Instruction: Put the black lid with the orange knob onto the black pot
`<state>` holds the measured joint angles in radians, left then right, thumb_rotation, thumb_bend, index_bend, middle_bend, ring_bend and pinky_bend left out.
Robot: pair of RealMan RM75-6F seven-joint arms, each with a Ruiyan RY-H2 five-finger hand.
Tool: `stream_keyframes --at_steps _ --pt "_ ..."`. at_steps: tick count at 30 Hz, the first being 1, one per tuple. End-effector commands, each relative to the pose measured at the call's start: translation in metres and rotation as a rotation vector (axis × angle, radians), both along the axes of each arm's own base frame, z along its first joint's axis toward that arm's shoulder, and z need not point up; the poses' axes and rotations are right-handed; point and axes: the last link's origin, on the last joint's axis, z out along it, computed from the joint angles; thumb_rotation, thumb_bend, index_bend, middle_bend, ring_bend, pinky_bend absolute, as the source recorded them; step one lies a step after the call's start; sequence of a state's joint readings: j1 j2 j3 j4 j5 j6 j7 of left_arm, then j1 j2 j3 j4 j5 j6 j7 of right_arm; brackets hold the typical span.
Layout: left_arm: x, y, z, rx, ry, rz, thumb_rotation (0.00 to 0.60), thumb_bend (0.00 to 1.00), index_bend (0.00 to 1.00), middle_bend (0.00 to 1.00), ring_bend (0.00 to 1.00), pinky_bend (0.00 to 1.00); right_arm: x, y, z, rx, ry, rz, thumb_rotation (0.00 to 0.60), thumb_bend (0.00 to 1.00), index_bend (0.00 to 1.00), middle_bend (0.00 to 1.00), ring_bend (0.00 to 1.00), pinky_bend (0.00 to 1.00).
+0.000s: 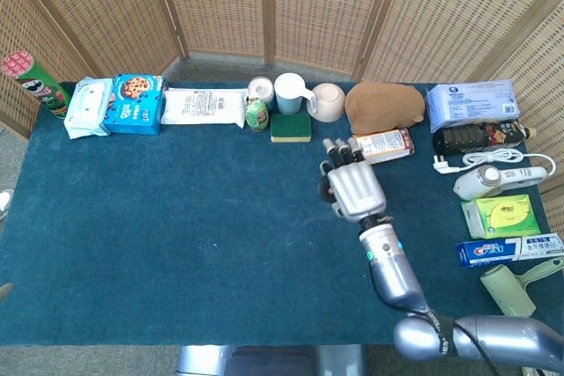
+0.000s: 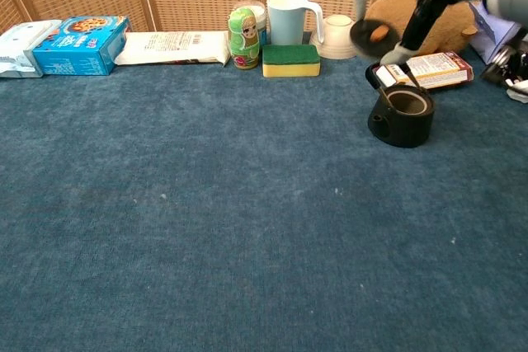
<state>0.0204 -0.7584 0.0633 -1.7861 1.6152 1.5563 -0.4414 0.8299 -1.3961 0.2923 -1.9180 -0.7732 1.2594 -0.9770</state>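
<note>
The black pot point(image 2: 402, 115) stands open on the blue cloth at the right, its handle raised. Just above it and a little to its left hangs the black lid point(image 2: 365, 37) with the orange knob point(image 2: 379, 35), tilted on edge so the knob faces the chest camera. My right hand point(image 2: 417, 18) grips the lid from above. In the head view the right hand point(image 1: 354, 188) shows back-up, fingers pointing away, and hides the pot and part of the lid. No left hand shows in either view.
Along the far edge stand a crisps tube point(image 1: 37, 85), wipes, a blue biscuit box point(image 2: 78, 42), a white packet, a green doll point(image 2: 243, 38), a mug point(image 2: 289, 17), a sponge point(image 2: 290, 60), a bowl and a brown cloth. Toothpaste point(image 1: 507, 250), a green box and a shaver line the right edge.
</note>
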Motion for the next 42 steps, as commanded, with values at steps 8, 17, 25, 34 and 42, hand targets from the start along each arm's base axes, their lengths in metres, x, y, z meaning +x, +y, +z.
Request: stream_keyframes --at_steps 8,17,25,34,42 --pt "0.001 0.008 -0.003 -0.001 0.008 0.019 0.600 0.21 0.00 0.00 0.00 0.04 -0.028 -0.040 0.015 -0.044 -0.031 -0.156 0.600 0.28 0.44 0.07 0.10 0.00" --pt "0.001 0.014 -0.006 -0.007 0.024 0.033 0.600 0.21 0.00 0.00 0.00 0.04 -0.048 -0.055 -0.001 -0.001 -0.054 -0.216 0.600 0.28 0.44 0.07 0.10 0.00" --pt "0.001 0.018 -0.007 -0.008 0.030 0.049 0.600 0.21 0.00 0.00 0.00 0.04 -0.049 -0.049 -0.011 0.036 -0.050 -0.195 0.600 0.28 0.44 0.07 0.10 0.00" --pt "0.001 0.018 -0.007 -0.011 0.027 0.049 0.600 0.21 0.00 0.00 0.00 0.04 -0.047 -0.046 -0.022 0.066 -0.045 -0.207 0.600 0.28 0.44 0.07 0.10 0.00" --pt "-0.001 0.019 -0.005 -0.007 0.023 0.055 0.600 0.21 0.00 0.00 0.00 0.04 -0.054 -0.049 -0.029 0.074 -0.028 -0.235 0.600 0.28 0.44 0.07 0.10 0.00"
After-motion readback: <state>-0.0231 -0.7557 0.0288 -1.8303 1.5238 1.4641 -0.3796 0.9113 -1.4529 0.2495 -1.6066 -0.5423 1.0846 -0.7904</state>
